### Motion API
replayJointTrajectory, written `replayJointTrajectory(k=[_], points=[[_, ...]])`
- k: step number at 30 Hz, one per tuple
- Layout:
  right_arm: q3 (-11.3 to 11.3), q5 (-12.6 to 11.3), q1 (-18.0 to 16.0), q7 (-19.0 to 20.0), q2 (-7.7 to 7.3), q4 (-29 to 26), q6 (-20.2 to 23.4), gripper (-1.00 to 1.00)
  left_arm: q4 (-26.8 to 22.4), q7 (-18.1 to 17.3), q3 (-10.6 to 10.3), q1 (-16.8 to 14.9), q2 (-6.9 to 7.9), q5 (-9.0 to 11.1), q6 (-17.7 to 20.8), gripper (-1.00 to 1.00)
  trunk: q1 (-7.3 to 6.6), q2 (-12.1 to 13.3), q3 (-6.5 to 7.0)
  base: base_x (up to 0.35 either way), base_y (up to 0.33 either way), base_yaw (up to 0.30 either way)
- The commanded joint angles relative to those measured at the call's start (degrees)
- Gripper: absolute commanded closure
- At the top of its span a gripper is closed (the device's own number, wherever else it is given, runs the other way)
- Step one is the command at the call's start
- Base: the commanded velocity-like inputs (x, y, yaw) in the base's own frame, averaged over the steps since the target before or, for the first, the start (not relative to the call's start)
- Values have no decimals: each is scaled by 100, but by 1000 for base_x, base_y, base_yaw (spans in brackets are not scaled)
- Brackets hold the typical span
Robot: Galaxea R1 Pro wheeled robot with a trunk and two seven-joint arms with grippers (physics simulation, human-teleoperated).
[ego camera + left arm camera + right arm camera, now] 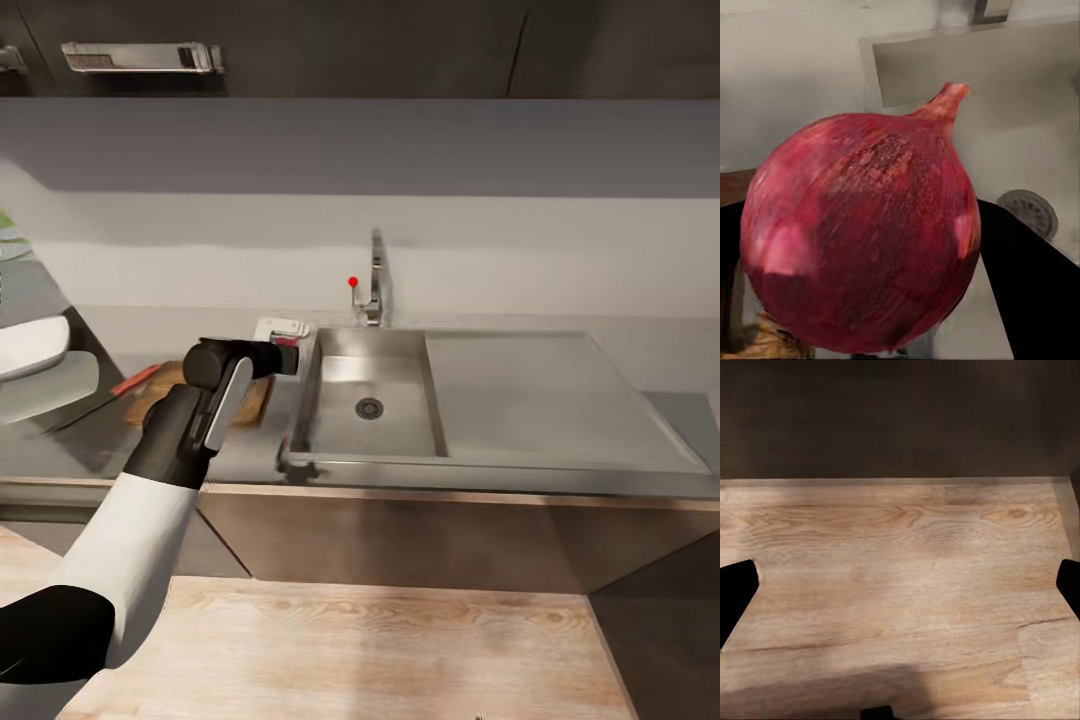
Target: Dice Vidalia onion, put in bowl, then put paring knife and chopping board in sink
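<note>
My left gripper (287,356) is shut on the Vidalia onion (862,232), a round dark-red bulb with a short stem, and holds it above the countertop (560,345) just left of the sink (345,410). The steel basin has only its drain showing. The faucet (377,282) and red-knobbed lever (352,282) stand behind it. The brown chopping board (255,402) lies on the counter under my forearm, partly hidden. The paring knife's red-orange handle (136,379) rests at its left end. The white bowl (32,346) sits at the far left. My right gripper (904,585) hangs open over the wooden floor.
A small white part of my left gripper shows beside the held onion. The drainboard (540,400) stretches right of the basin. Dark cabinets run below the counter, and light wooden floor (380,650) lies in front.
</note>
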Motion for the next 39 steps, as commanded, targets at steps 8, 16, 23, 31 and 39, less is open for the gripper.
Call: replayJointTrajectory(k=[8,16,23,31,39], points=[[34,-5,0,-55,1,14,9,-100,-1,44,56,-3,84,54,20,100,1,-4,-5,0,293,0],[32,-5,-2,-58,0,19,14,-100,67,44,471,-4,86,54,20,100,1,-4,-5,0,292,0],[32,-5,-2,-58,0,19,14,-100,262,38,500,2,86,54,10,100,1,-4,-5,0,268,0],[32,-5,-1,-58,0,19,14,-100,764,35,499,3,77,54,-32,100,1,-4,-5,0,114,0],[32,-5,-1,-58,0,19,14,-100,859,33,499,5,65,54,-38,100,1,-4,-5,0,3,0]])
